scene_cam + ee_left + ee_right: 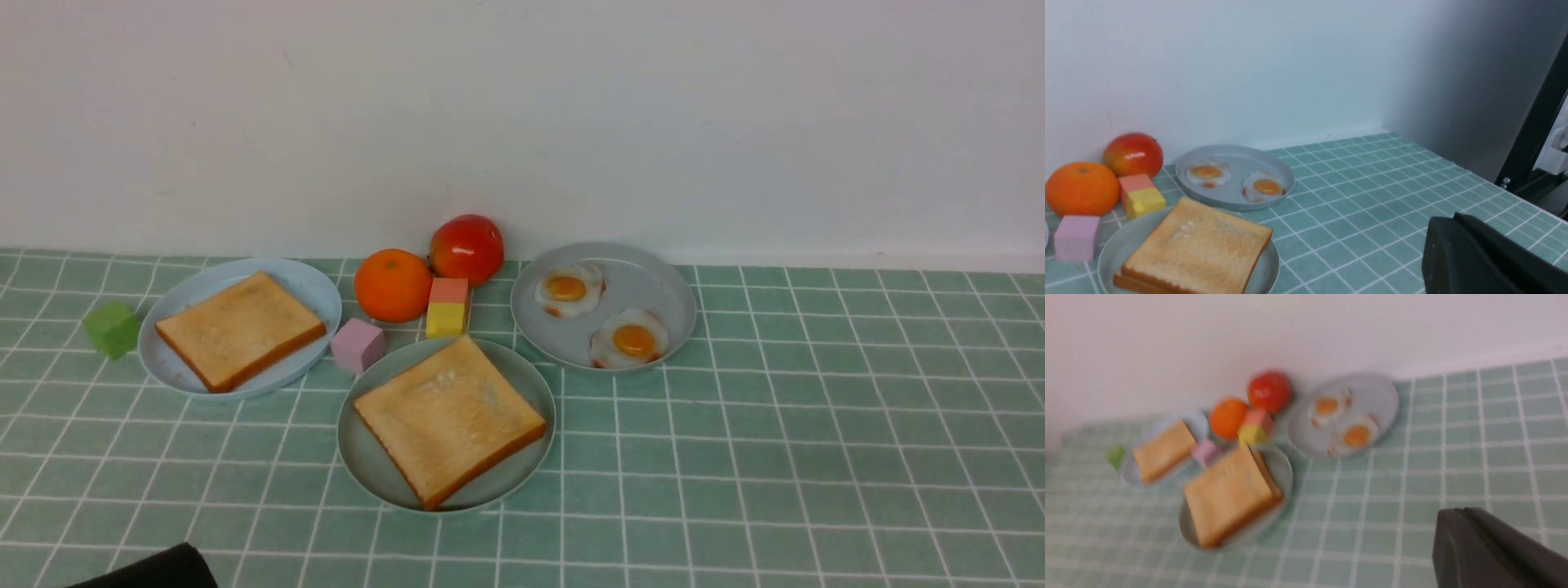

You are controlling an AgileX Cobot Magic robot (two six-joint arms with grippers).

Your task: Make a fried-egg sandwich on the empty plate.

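Observation:
The pale mint-green plate point(367, 465) sits at the centre front with a square toast slice point(449, 416) on top. In the left wrist view a second slice's edge point(1135, 283) shows under that toast point(1200, 245); nothing between them can be seen. Two fried eggs point(569, 288) point(629, 338) lie on the grey plate point(653, 269) behind and to the right. My left gripper point(1449, 218) hangs shut and empty over bare tiles, in front of the plates. My right gripper point(1458, 511) is also shut and empty, away from the plates. A dark corner of my left arm point(155, 567) shows in the front view.
A light blue plate point(310, 286) at the left holds another toast slice point(241, 328). An orange point(393, 284), a red fruit point(466, 248), a pink-and-yellow block point(447, 308), a pink cube point(357, 345) and a green cube point(112, 329) crowd round the plates. The white wall stands close behind.

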